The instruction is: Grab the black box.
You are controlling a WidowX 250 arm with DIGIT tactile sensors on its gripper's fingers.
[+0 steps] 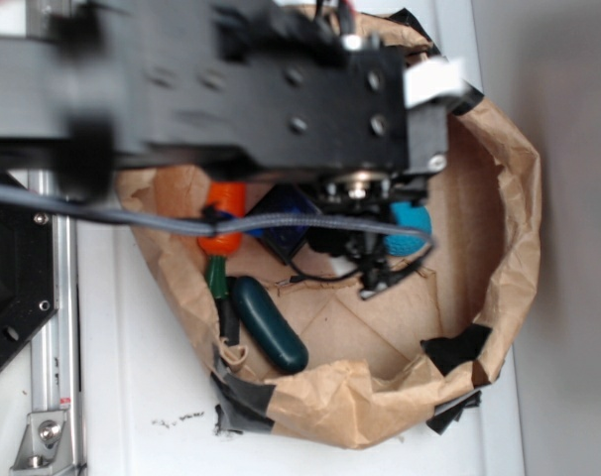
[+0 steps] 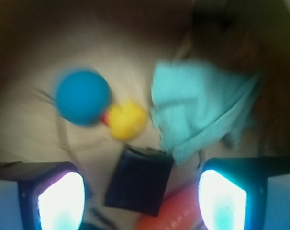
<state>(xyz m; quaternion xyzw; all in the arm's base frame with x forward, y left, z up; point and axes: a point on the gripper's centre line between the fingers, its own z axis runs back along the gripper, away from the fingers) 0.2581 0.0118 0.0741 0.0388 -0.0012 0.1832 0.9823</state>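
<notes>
The black box point(image 2: 139, 183) is a small flat dark square lying on the brown paper floor, between and below my two fingers in the wrist view. In the exterior view it point(image 1: 281, 223) shows partly under the arm. My gripper point(image 2: 141, 201) is open above it, the glowing pads point(image 2: 61, 201) wide apart on either side, holding nothing. In the exterior view the gripper point(image 1: 375, 260) hangs inside the paper bag, its jaws mostly hidden by the arm.
A blue ball point(image 2: 83, 97), a yellow duck point(image 2: 127, 120) and a teal cloth point(image 2: 197, 108) lie beyond the box. An orange toy point(image 2: 173, 213) touches the box's lower right. A dark green oblong toy point(image 1: 269, 323) lies near the rolled paper bag wall point(image 1: 350, 402).
</notes>
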